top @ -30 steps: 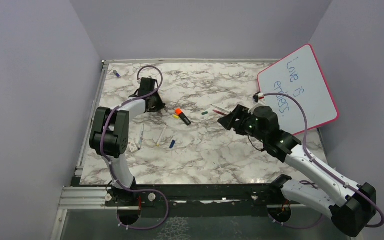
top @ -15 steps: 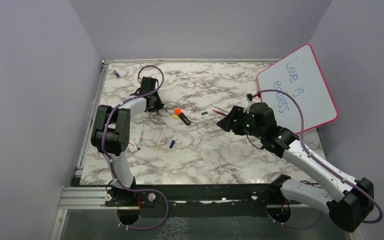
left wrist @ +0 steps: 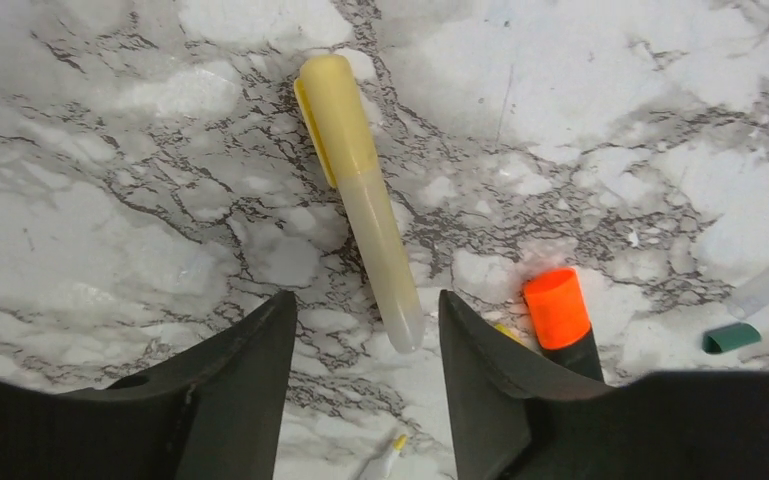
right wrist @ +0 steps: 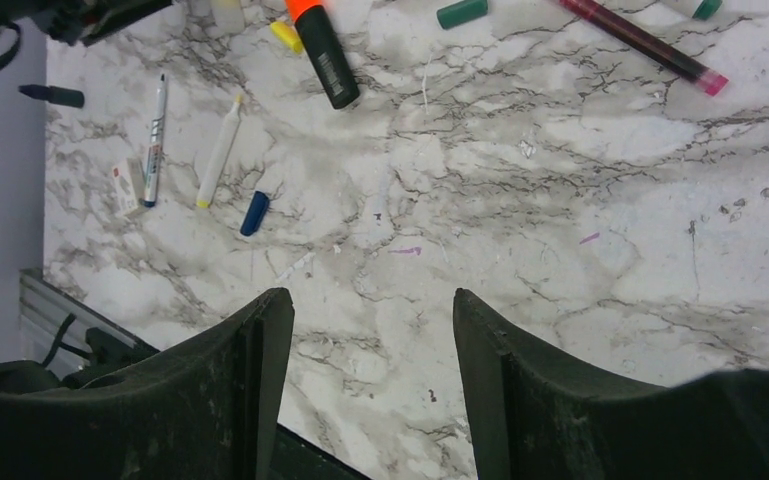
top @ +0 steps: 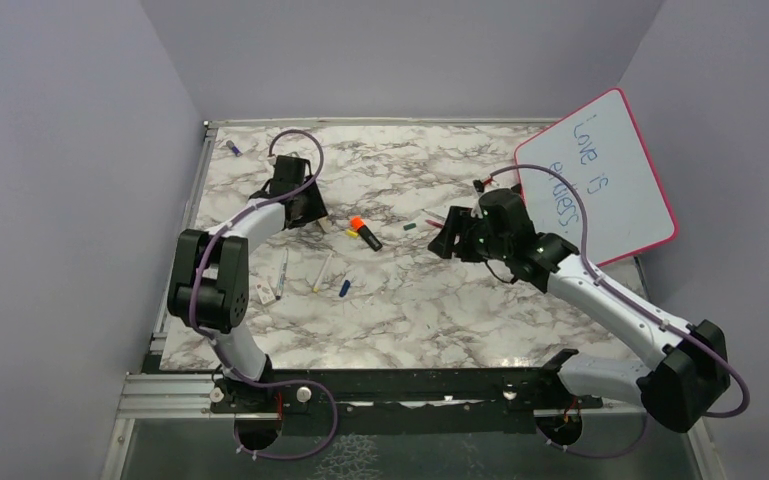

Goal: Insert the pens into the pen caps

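The left gripper (left wrist: 365,302) is held spread, a yellow pen (left wrist: 355,180) laid just ahead; the right gripper (right wrist: 370,297) is spread likewise.

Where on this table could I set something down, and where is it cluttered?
Bare marble: the near strip between the blue cap and the arm bases, and the far stretch beside the whiteboard. Crowded: around the black highlighter and the pens left of it.

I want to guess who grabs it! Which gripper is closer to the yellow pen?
Left. The left gripper hangs open just over the yellow pen. The right gripper is far across the table, by the whiteboard.
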`<state>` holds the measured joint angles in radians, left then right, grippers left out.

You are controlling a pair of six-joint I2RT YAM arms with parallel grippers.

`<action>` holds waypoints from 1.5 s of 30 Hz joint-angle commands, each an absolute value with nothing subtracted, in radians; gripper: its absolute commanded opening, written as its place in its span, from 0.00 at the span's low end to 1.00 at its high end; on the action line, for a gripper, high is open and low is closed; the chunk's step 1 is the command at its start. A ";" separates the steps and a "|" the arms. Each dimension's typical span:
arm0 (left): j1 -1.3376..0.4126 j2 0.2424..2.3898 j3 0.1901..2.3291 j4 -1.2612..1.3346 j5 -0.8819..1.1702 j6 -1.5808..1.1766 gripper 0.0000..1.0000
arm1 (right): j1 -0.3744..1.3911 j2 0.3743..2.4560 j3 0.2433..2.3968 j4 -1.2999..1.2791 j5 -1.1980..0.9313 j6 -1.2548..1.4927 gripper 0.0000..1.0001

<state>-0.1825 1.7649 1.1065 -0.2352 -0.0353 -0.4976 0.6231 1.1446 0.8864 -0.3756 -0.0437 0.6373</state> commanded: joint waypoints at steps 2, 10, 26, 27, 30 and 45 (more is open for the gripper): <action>-0.176 1.595 1.033 -0.200 -0.021 -0.510 0.62 | 0.626 1.272 0.939 -0.320 -0.089 0.531 0.65; -0.178 1.427 0.915 -0.159 0.080 -0.538 0.75 | 0.653 1.586 1.074 -0.207 -0.112 0.478 0.67; -0.178 1.182 0.818 -0.136 -0.026 -0.600 0.92 | 0.798 2.096 1.580 -0.397 0.044 0.262 0.66; -0.178 1.171 0.811 -0.124 -0.031 -0.603 0.92 | 0.802 2.107 1.591 -0.405 0.055 0.258 0.65; -0.178 1.149 0.803 -0.115 -0.053 -0.614 0.92 | 0.811 2.124 1.589 -0.398 0.075 0.247 0.61; -0.178 1.158 0.804 -0.114 -0.029 -0.608 0.92 | 0.813 2.174 1.596 -0.410 0.099 0.255 0.37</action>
<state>-0.1825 1.1629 0.8093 -0.1402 -0.0170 -0.6075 0.8055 2.1414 1.5700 -0.3912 0.0643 0.2588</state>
